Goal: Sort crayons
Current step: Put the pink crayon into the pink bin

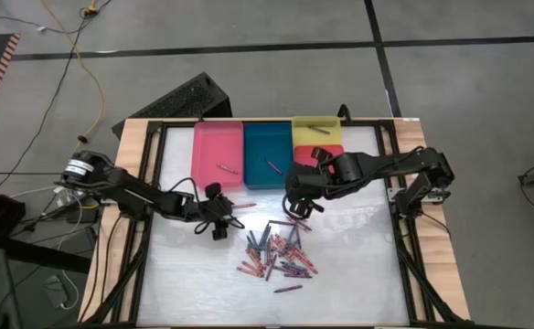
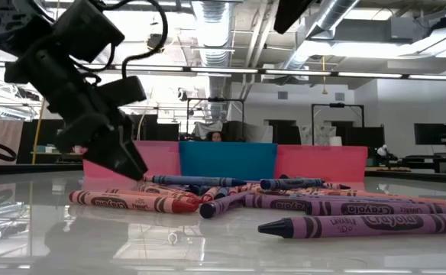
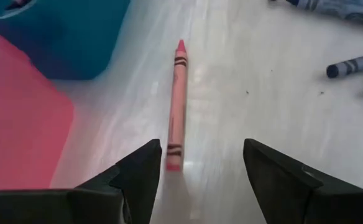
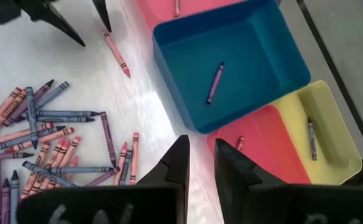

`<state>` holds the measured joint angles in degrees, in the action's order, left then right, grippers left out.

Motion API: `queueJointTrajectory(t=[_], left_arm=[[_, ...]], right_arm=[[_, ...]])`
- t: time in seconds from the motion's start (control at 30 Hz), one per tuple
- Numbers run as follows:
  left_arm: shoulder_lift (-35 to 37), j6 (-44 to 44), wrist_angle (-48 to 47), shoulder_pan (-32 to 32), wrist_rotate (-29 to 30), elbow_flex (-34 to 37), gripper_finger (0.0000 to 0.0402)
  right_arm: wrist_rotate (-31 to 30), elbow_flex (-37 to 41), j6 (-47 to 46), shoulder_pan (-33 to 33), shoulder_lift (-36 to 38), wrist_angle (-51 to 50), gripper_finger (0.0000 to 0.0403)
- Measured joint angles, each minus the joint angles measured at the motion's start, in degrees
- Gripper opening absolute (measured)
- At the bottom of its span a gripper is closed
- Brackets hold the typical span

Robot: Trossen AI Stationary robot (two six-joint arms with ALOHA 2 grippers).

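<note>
Left arm lines up on a stray pink crayon beside the trays.

The pink tray [image 1: 218, 155] and teal tray [image 1: 267, 153] sit behind the crayon pile [image 1: 276, 253]. The pink crayon [image 3: 177, 102] lies alone on the table: light, stiff, likely to roll, best pinched mid-shaft. The left gripper [image 3: 200, 171] hovers low, jaws wide and empty; the right gripper [image 4: 200, 163] waits narrowly parted, holding nothing.
</note>
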<state>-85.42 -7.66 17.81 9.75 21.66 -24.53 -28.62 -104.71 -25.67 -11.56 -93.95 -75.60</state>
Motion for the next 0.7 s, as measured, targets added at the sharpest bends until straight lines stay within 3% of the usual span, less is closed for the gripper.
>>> queueJointTrajectory(t=[0.37,0.7], left_arm=[[-4.60,-3.46,2.26,-2.14,-2.01,-0.08,0.0211],[-4.57,-5.32,-0.31,-2.79,-4.71,-0.17,0.0095]], right_arm=[[0.02,0.00,0.02,-0.04,-0.03,1.99,0.0067],[0.02,0.00,-1.31,-0.25,-0.09,2.87,0.0067]])
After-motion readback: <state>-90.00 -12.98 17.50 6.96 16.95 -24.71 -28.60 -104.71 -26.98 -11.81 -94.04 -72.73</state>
